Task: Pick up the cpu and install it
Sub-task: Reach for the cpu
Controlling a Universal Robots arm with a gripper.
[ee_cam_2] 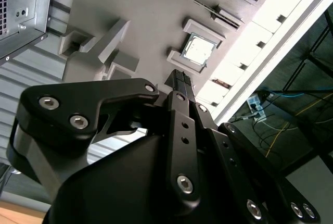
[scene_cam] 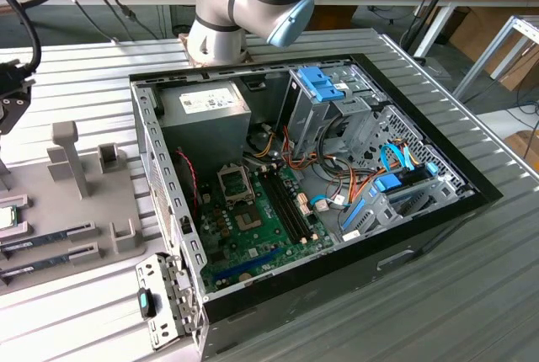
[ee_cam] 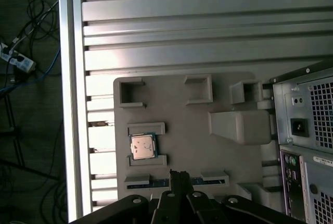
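Note:
The cpu [ee_cam: 142, 146] is a small silver square with a thin green rim. It lies flat between two raised brackets on a grey holder plate [ee_cam: 182, 125], and appears in the second wrist view [ee_cam_2: 199, 51] and at the exterior view's left edge [scene_cam: 7, 217]. My gripper [ee_cam: 179, 175] hangs above that plate with its black fingertips together and nothing between them. In both wrist views its tip [ee_cam_2: 179, 76] is a short way to one side of the cpu, apart from it. The motherboard's socket [scene_cam: 235, 183] sits inside the open computer case [scene_cam: 404, 248].
Long dark memory sticks [scene_cam: 52, 234] lie in slots on the holder plate near the cpu. Upright grey posts [scene_cam: 69, 156] stand on the plate. The grey power-supply box [scene_cam: 205, 114], blue drive cages [scene_cam: 324, 84] and loose cables fill the case. The arm's base [scene_cam: 244, 8] stands behind it.

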